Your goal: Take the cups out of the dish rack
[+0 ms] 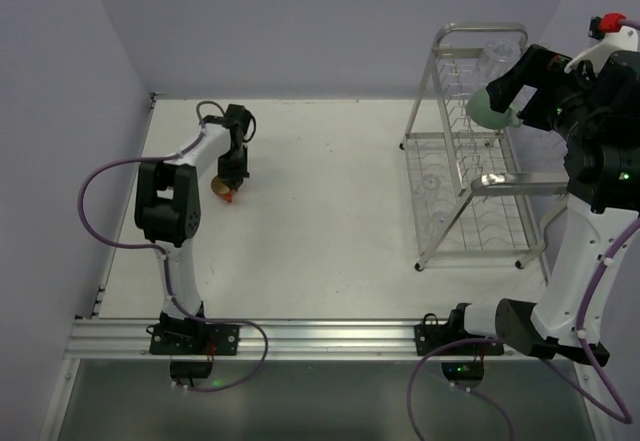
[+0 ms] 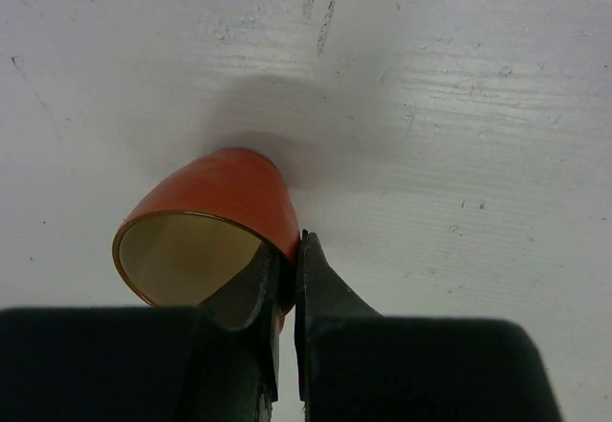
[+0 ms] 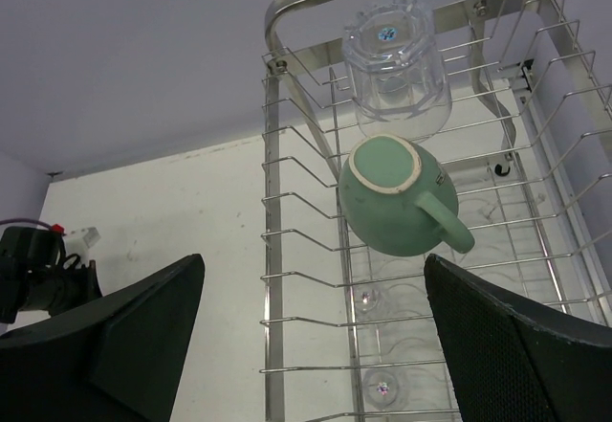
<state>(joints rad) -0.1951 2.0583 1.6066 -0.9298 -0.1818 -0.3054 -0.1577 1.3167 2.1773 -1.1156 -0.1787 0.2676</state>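
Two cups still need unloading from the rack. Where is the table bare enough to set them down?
Widest bare patch: the white table's middle, between the orange-red mug at left and the silver wire dish rack. Another bare strip runs along the near edge, between the two arm bases. Crowded: the right side, filled by rack and right arm.

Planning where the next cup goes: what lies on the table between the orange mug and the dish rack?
Nothing; the top view shows bare table between the orange mug and the dish rack.
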